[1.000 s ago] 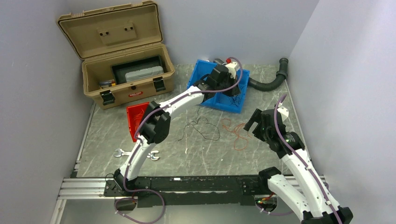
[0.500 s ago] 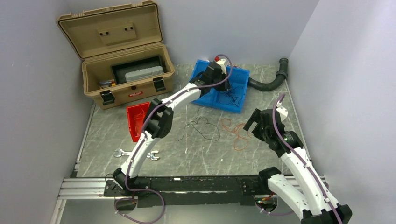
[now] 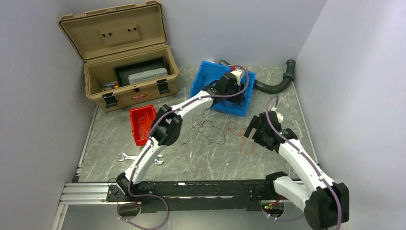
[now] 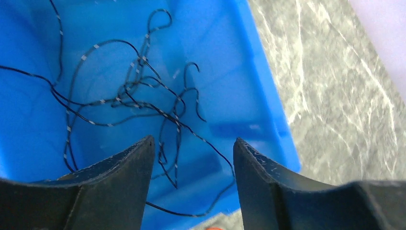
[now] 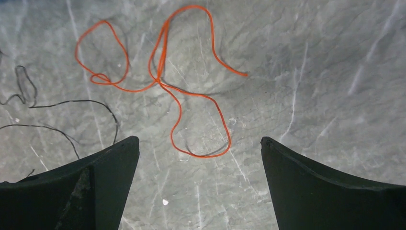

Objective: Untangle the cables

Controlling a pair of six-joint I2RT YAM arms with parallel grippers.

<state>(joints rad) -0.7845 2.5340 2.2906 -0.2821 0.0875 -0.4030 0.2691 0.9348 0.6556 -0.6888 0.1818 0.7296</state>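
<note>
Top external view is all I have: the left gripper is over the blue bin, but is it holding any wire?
Observer: No. The left wrist view shows the left gripper with its jaws apart and nothing between them.
Operator: What's under it?
Observer: A tangle of black wire with pale flecks, lying on the floor of the blue bin.
Operator: And the right side?
Observer: The right gripper is wide open and empty above the orange wire, which crosses itself in loops on the table.
</note>
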